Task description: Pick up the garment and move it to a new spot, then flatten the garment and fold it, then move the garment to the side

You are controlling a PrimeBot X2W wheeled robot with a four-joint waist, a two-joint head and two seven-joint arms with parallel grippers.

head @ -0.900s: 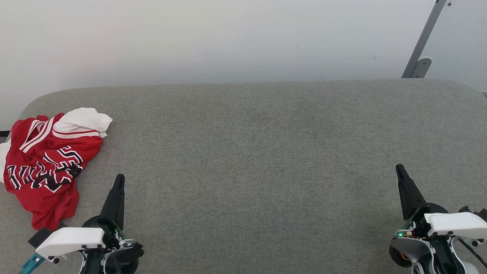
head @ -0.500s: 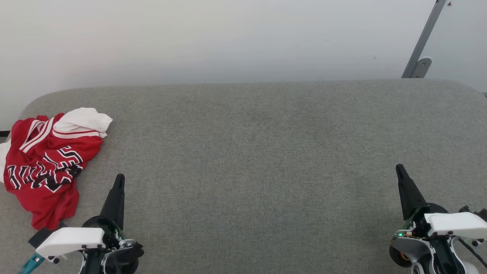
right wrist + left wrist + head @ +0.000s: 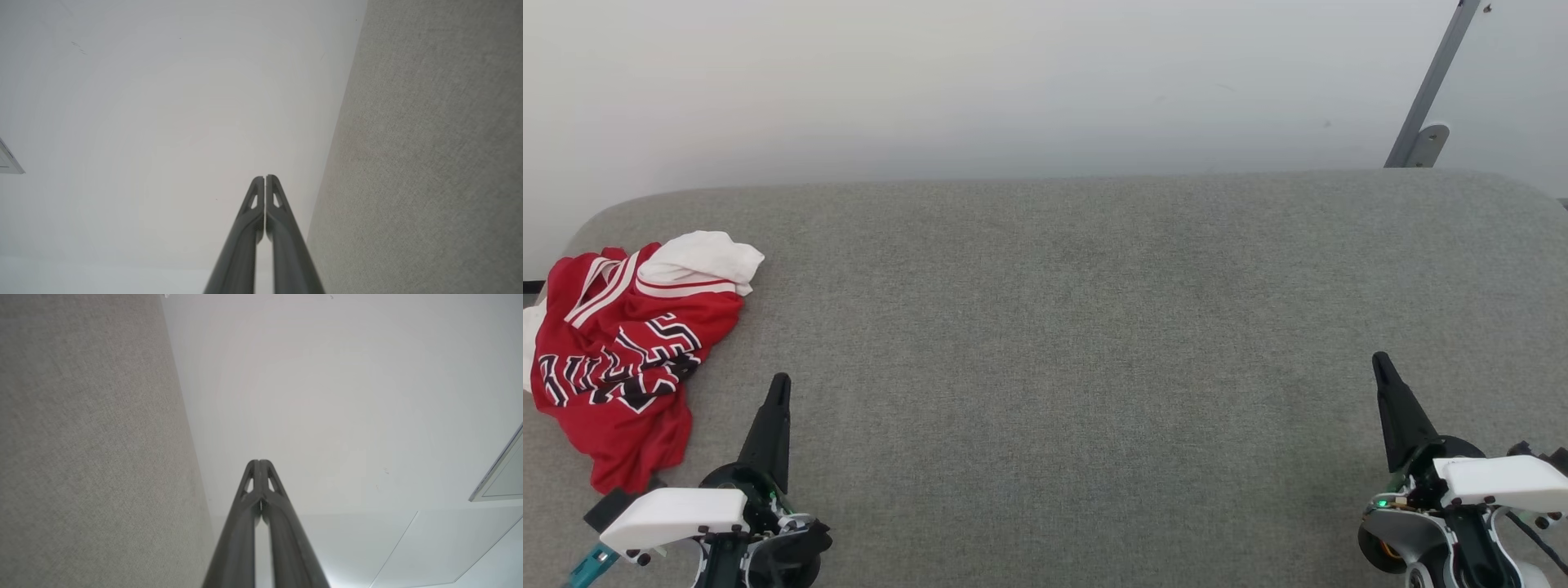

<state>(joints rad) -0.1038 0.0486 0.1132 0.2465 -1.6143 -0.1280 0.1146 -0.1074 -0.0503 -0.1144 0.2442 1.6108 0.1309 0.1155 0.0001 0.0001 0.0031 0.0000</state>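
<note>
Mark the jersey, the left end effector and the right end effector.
jersey [image 3: 621, 359], head view, on its lettered red fabric
left end effector [image 3: 780, 385], head view, shut fingertips
right end effector [image 3: 1379, 362], head view, shut fingertips

Layout from the head view, going by the clock: the garment [image 3: 621, 359] sits at 9 o'clock, on the far left end of the work surface [image 3: 1054, 327], spilling to its left edge. The left gripper [image 3: 781, 382] is at 7 o'clock, above the near edge, with the garment at its 10 o'clock, and the lowest fold lies just beside the gripper's base, though I can't tell if they touch. The right gripper [image 3: 1379, 359] is over at 4 o'clock, well apart from both. Nothing lies between the two. Behind the surface at 12 stands the wall [image 3: 1013, 82] – with a slanted strut [image 3: 1429, 98] fixed to it at 2 o'clock, beyond the far right corner
</note>
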